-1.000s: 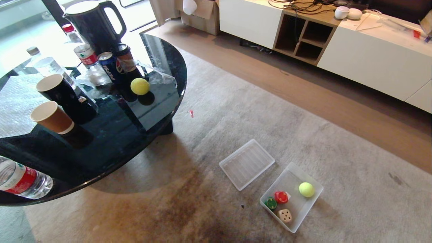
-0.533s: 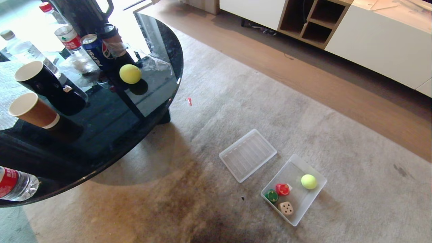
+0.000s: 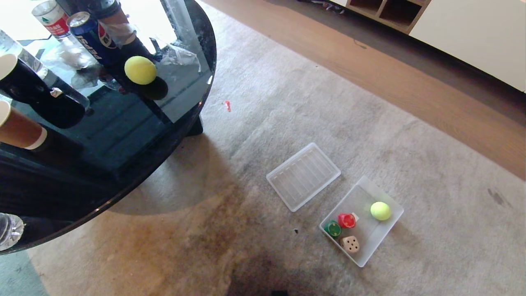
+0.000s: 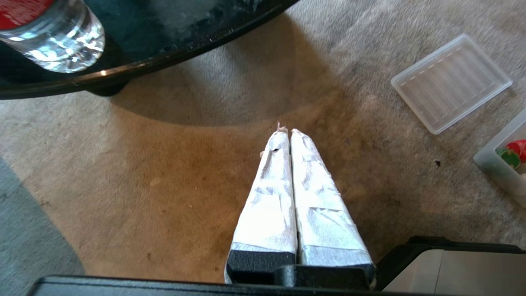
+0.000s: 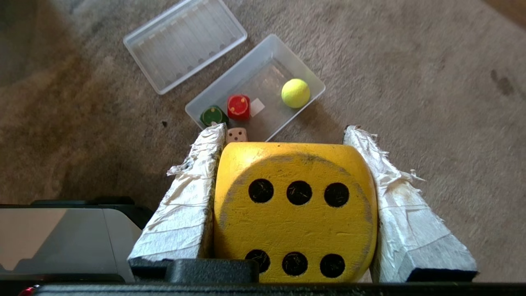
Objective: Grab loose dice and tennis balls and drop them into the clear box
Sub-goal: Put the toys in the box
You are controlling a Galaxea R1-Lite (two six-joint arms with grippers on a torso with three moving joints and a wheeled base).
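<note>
On my far left the dark round tabletop (image 3: 123,135) carries cups, a Pepsi can (image 3: 88,35) and one tennis ball (image 3: 140,70) sitting loose near its edge. My left tool (image 4: 286,132) hangs over the stained carpet (image 3: 287,102) with its taped fingers pressed together, clenched on nothing.

Moving right, the ribbed lid (image 3: 303,176) lies flat on the carpet, its long axis running diagonally, rising toward the right in the head view. Just beside it the clear box (image 3: 390,232) lies on the same diagonal. Inside it are a green die (image 3: 332,228), a red die (image 3: 347,220) touching it, a beige die (image 3: 350,244) with dots up, and a second ball (image 3: 380,211) at the far end, apart from the dice.

My right tool (image 5: 287,133) grips the yellow die (image 5: 295,211) between its padded fingers, the six face toward the wrist camera, its two rows of dots running across from finger to finger. It is held above the carpet, short of the box.

Against the frames a second ago, the head view has tipped downward: the cabinet has nearly left the top edge, and the tabletop has slid up and left. Nothing on the floor has moved itself.
</note>
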